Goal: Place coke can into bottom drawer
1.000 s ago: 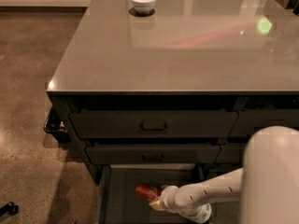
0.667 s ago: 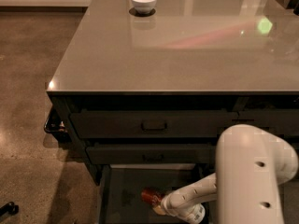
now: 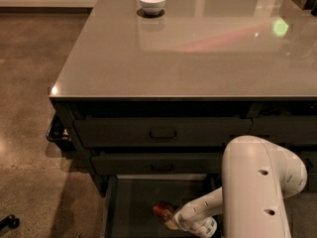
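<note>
The bottom drawer [image 3: 133, 202] of the dark cabinet's left column stands pulled open, a wide dark box with a flat bottom. The coke can [image 3: 162, 211], red-orange, is low inside the drawer near its middle, tilted on its side. My gripper [image 3: 171, 221] reaches into the drawer from the right on a white forearm and sits right against the can's lower right end. My large white arm link covers the drawer's right part.
A white bowl [image 3: 151, 1] stands at the far edge of the grey countertop [image 3: 188, 53]. Two shut handled drawer fronts [image 3: 163, 132] sit above the open drawer. A dark basket [image 3: 57, 133] hangs at the cabinet's left side. Brown floor lies to the left.
My arm has shifted left and lower in the view, and the gripper with the can has gone deeper down into the open drawer.
</note>
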